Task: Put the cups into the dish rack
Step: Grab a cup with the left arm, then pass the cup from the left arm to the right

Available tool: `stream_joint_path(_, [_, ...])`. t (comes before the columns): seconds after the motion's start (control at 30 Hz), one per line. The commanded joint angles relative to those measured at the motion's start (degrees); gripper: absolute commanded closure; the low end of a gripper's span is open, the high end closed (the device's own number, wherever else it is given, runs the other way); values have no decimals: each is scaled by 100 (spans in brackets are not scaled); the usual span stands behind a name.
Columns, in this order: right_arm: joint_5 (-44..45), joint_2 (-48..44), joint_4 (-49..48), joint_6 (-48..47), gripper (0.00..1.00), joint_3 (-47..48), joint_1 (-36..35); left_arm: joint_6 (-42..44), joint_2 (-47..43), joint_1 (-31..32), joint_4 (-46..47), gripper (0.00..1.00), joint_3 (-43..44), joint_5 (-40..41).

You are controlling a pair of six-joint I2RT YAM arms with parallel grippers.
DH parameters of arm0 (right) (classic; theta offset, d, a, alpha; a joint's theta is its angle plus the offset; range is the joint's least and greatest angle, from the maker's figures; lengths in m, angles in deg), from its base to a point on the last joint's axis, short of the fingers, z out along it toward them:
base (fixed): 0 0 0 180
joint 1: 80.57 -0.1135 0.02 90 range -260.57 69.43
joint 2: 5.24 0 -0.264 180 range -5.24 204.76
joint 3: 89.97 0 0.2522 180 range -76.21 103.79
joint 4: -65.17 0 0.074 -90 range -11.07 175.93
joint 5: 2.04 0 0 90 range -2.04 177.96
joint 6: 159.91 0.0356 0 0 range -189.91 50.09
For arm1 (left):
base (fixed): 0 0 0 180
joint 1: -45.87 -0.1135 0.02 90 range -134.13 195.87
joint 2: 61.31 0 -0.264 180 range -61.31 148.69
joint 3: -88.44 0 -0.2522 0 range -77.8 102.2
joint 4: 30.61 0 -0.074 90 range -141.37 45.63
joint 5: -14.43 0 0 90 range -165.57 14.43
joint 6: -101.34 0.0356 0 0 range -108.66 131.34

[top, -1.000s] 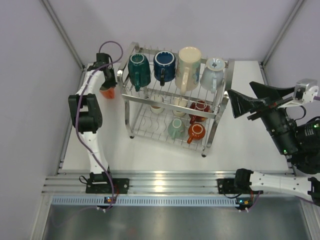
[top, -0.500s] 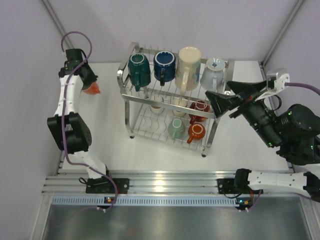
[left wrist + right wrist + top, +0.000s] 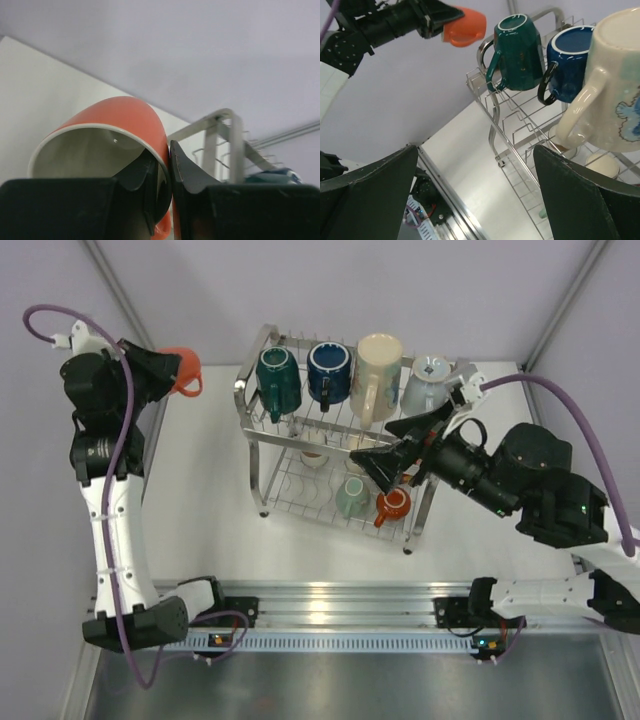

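My left gripper is shut on the rim of an orange cup, held high in the air left of the dish rack. In the left wrist view one finger sits inside the orange cup and the other outside its wall. The rack's top tier holds a teal cup, a navy cup, a tall cream printed cup and a pale blue-grey cup. A mint cup and a smaller orange cup lie on the lower tier. My right gripper hovers open over the rack's right half, empty.
The white table runs left of and in front of the rack. An aluminium rail with both arm bases crosses the near edge. Grey walls and slanted frame poles close in the back. Two pale cups sit deep on the lower tier.
My left arm has lifted the orange cup from the table by the rack's left side and raised it high. My right arm has swung left, from beside the rack to over it.
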State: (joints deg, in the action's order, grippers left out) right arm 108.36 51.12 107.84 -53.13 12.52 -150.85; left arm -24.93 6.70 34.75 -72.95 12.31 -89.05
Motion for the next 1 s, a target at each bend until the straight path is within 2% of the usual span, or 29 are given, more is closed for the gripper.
stream_joint_path(0.0, [-458,103,132,256,1,215,-56,-880,-410,4,1388,100,-63,-690])
stream_joint_path(0.1, [-476,288,509,273,1,513,-56,-1478,-683,-5,2152,100,-133,-1288])
stream_joint_path(0.13, [-502,305,528,317,0,557,-65,-1653,-805,-5,2694,100,-229,-1428])
stream_joint_path(0.33, [-915,332,168,423,1,759,-56,-2787,-1166,4,3938,100,-450,-2036])
stream_joint_path(0.47, [-1475,936,212,239,1,1409,-56,-3648,-1430,21,5016,100,-801,-2158])
stream_joint_path(0.57, [-1855,1516,195,186,2,2015,-56,-4097,-1404,127,5169,100,-731,-2414])
stream_joint_path(0.63, [-1943,1790,124,221,2,2375,-56,-4369,-1553,153,5678,100,-810,-2406])
stream_joint_path(0.83, [-2278,2704,-411,721,5,3027,-47,-4274,-1887,347,5960,100,-582,-2335])
stream_joint_path(0.97, [-2532,2880,-939,1231,7,3063,32,-4327,-2089,478,6355,100,-958,-2449])
